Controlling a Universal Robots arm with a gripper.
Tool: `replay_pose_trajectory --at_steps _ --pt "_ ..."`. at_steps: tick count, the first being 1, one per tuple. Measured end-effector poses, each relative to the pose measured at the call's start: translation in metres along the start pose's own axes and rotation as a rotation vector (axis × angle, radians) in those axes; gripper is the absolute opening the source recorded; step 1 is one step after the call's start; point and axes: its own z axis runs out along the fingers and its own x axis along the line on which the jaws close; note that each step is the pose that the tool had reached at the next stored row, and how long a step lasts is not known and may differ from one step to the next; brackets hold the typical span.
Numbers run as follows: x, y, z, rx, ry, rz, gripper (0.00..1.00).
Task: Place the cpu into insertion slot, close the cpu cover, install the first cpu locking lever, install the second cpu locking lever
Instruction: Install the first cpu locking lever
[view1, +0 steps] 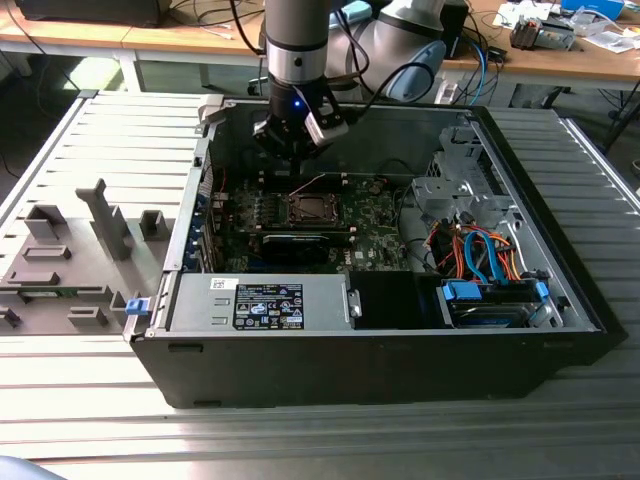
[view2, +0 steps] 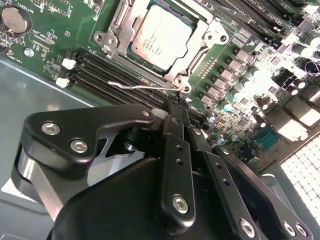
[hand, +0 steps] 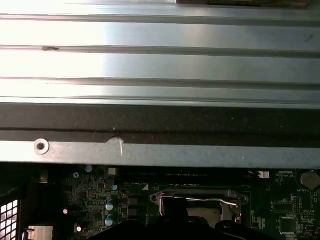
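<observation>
**CPU seated, cover down, gripper at a locking lever**

I see the cpu (view2: 156, 37) lying flat in the insertion slot (view2: 141, 64) on the green motherboard (view2: 55, 37). The cpu cover (view2: 202, 37) is folded down around the chip, whose silver top shows through the cover's window.

In the second wrist view, a thin wire locking lever (view2: 142, 86) stands raised off the board along one side of the socket, beside the black memory slots (view2: 107, 70). The gripper (view2: 178, 111) sits at the end of this lever. Its two black fingers (view2: 175, 150) are drawn together with almost no gap, their tips at the wire.

In the exterior view, the gripper (view1: 297, 148) hangs inside the open computer case (view1: 400, 350), just above the socket (view1: 310, 208).
</observation>
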Motion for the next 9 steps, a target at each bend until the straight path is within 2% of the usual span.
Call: replay_pose_trajectory --at_steps 4,9 --pt "0.0001 0.0003 0.0046 -0.0001 0.0007 -0.015 0.11" --pt "0.0001 0.0002 0.0071 -0.0002 0.0008 -0.017 0.11"
